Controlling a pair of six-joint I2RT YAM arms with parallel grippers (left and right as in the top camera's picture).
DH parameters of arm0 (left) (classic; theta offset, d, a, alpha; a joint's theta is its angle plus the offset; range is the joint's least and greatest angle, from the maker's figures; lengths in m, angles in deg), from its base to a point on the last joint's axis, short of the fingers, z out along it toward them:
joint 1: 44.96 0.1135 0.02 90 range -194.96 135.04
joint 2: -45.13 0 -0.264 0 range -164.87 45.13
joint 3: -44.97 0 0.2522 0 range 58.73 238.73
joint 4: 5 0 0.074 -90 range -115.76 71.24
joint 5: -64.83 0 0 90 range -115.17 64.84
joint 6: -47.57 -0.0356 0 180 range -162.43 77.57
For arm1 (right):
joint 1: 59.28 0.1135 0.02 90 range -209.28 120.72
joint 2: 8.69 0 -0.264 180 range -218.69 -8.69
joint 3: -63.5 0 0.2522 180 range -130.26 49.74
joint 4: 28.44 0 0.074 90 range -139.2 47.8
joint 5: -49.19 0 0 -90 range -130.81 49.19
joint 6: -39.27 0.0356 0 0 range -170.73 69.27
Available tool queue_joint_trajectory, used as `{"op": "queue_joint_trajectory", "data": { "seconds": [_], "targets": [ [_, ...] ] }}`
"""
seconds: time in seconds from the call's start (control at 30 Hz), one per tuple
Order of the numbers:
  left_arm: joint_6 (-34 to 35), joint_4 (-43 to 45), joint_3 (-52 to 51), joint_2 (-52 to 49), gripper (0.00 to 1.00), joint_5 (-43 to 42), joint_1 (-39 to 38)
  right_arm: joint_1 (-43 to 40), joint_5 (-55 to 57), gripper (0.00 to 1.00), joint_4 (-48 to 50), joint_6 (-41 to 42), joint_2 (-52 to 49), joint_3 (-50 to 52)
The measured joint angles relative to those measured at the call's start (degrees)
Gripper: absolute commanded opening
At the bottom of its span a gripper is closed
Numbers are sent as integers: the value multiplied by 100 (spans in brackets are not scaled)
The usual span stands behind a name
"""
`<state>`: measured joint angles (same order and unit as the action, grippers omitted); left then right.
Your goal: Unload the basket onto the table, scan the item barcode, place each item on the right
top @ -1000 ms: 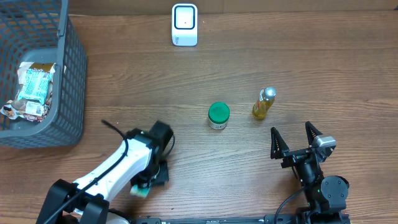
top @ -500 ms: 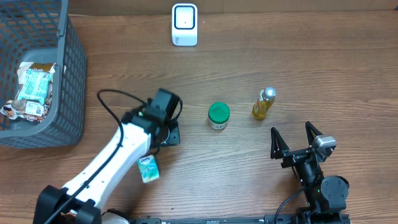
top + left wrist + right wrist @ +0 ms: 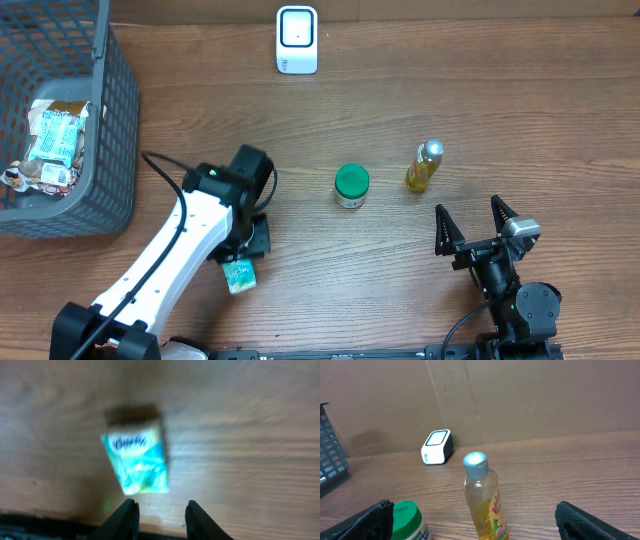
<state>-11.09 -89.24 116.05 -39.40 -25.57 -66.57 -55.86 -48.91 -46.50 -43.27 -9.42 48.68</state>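
Note:
A small teal and green packet [image 3: 238, 274] lies flat on the wooden table, blurred in the left wrist view [image 3: 136, 457]. My left gripper [image 3: 249, 245] hovers just beside it, and its fingertips [image 3: 160, 507] stand a little apart with nothing between them; the packet lies beyond them. The white barcode scanner [image 3: 297, 40] stands at the table's far edge, also visible from the right wrist [image 3: 436, 446]. My right gripper [image 3: 478, 226] rests wide open at the near right, holding nothing.
A green-lidded jar [image 3: 351, 186] and a yellow bottle with a silver cap [image 3: 424, 166] stand mid-table, just ahead of the right gripper [image 3: 480, 525]. A dark mesh basket [image 3: 115, 120] holding snack packets [image 3: 55, 135] sits at the far left.
The packet went from the left gripper at the near edge to lying loose on the table. The left arm swung up and right, then came partway back toward the packet. Right arm unmoved.

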Motion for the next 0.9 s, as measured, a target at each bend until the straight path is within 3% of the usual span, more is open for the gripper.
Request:
{"op": "queue_joint_trajectory", "data": {
  "seconds": [0.3, 0.63, 0.9],
  "targets": [
    [212, 597, -1117, 0, 33, 11, 35, 0, 2, 100, 0, 4, 0, 0],
    [481, 1799, -1272, 0, 29, 131, 114, 0, 0, 100, 0, 4, 0, 0],
    [503, 1871, -1272, -24, 32, 63, 114, 0, -2, 100, 0, 0, 0, 0]
  ]
}}
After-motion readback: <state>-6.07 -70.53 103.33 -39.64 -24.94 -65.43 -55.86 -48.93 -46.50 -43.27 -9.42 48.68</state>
